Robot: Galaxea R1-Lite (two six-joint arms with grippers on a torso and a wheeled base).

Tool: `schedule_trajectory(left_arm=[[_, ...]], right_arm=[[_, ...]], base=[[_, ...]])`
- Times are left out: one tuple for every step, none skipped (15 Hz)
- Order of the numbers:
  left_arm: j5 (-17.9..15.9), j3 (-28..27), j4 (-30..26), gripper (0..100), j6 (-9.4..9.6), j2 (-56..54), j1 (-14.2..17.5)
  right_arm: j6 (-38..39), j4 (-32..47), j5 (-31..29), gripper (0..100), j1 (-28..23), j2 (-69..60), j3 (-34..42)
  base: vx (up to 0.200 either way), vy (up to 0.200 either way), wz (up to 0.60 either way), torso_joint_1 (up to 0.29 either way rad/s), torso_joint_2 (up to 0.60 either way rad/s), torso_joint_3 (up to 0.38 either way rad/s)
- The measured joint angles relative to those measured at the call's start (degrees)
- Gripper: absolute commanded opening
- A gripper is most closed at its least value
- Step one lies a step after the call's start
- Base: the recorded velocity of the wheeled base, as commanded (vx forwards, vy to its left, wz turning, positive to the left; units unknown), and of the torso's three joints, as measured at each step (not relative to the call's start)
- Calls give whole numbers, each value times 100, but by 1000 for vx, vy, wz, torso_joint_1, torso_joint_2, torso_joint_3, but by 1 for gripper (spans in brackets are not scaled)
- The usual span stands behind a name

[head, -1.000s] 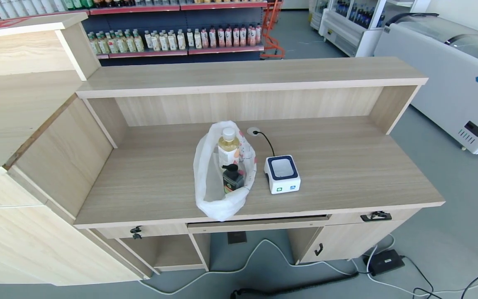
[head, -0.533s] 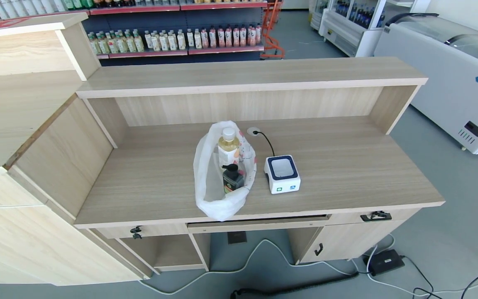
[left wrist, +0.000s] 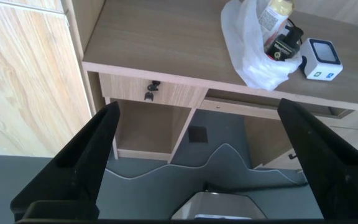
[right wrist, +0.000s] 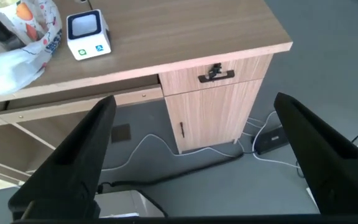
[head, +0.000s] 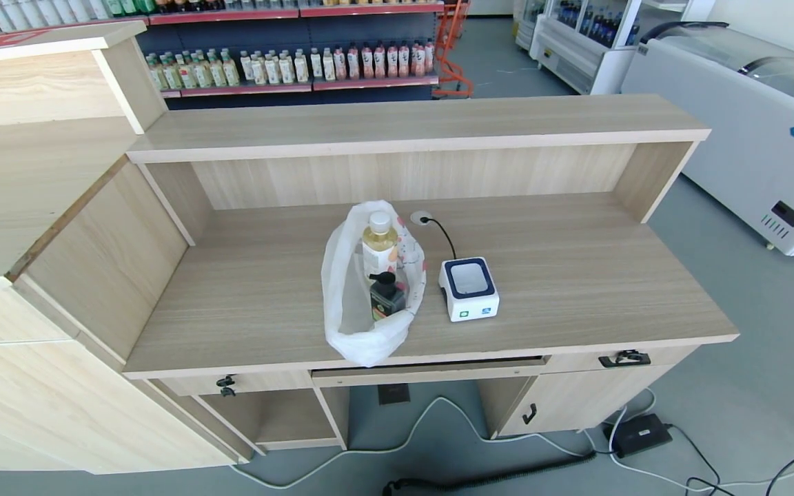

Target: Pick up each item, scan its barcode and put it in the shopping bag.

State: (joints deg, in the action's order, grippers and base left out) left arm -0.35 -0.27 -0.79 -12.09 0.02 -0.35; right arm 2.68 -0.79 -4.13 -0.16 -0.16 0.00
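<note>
A white plastic shopping bag (head: 342,296) stands open on the wooden counter (head: 562,275). Inside it a yellow drink bottle (head: 379,244) with a white cap stands upright, with a dark pump bottle (head: 387,295) in front of it. The bag (left wrist: 248,50) and both bottles also appear in the left wrist view. The white barcode scanner (head: 468,288) sits just right of the bag, its cable running to a hole in the counter. My left gripper (left wrist: 197,155) hangs open above and in front of the counter's left part. My right gripper (right wrist: 191,155) hangs open above and in front of the counter's right front.
A raised ledge (head: 411,124) runs along the counter's back, and a tall wooden side unit (head: 32,179) stands on the left. Drawers and a cabinet door (right wrist: 216,106) lie under the counter. Cables and a power adapter (head: 638,434) lie on the floor. Shelves of bottles stand behind, freezers at right.
</note>
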Motion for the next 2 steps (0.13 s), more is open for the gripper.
schedule_trajectory(left_arm=[[0,0,1,100,0,0,0],[2,0,0,100,0,0,0]], right_arm=[[-1,0,1,100,0,0,-2],[-1,1,1,100,-5,-2,-2]], base=[[0,0,0,0,0,0],[0,0,0,0,0,0]])
